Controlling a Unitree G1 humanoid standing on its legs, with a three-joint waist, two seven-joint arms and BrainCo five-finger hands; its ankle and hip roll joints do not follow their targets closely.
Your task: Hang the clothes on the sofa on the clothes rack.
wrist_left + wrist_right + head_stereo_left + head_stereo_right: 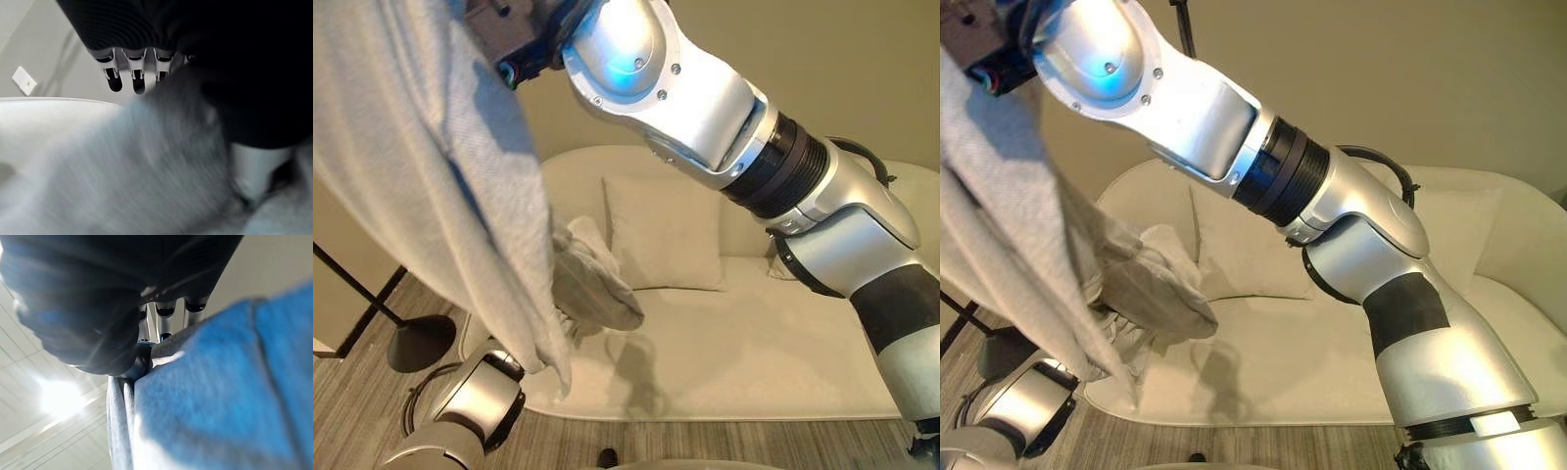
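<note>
Fingers of right hand (161,318) curled tight on grey garment (421,176), held high; left hand (132,73) w/ straight fingers.

Left hand (132,73) behind blurred cloth (146,176)

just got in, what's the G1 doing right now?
It is mid clothes-hanging. The right arm is raised high, and its right hand is curled on a light grey knitted garment that hangs down in front of the cream sofa. The left hand is lower, against the same grey fabric; its grip is unclear. More of the garment hangs crumpled in front of the sofa seat beside a cream cushion. A black rack base stands on the floor to the left.
</note>
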